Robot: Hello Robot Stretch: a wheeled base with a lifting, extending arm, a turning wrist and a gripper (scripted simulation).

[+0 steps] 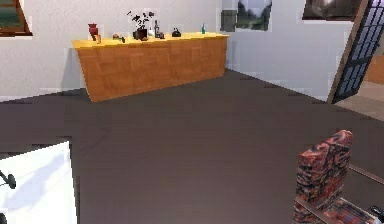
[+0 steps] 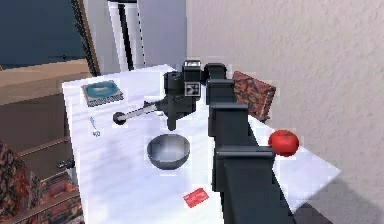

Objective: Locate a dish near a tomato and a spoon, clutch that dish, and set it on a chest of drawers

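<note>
- The bowl [image 2: 168, 152], a round dish of smooth grey metal, is seen on the white table [image 2: 112, 162] at the middle of the arm side view, just below the gripper [image 2: 172, 120] in the picture; contact cannot be judged.
- Whether anything is held by the gripper cannot be told.
- The tomato [image 2: 284, 142], red, round and glossy, is set toward the right, with the dark square arm [image 2: 240, 170] between it and the bowl.
- A thin grey rod [image 2: 140, 111] with a dark round end is seen left of the gripper; spoon or finger cannot be decided.
- In the forward view's upper left a long wooden cabinet [image 1: 150, 65] with a yellow top is placed against the wall; the small things on it are hard to make out.
</note>
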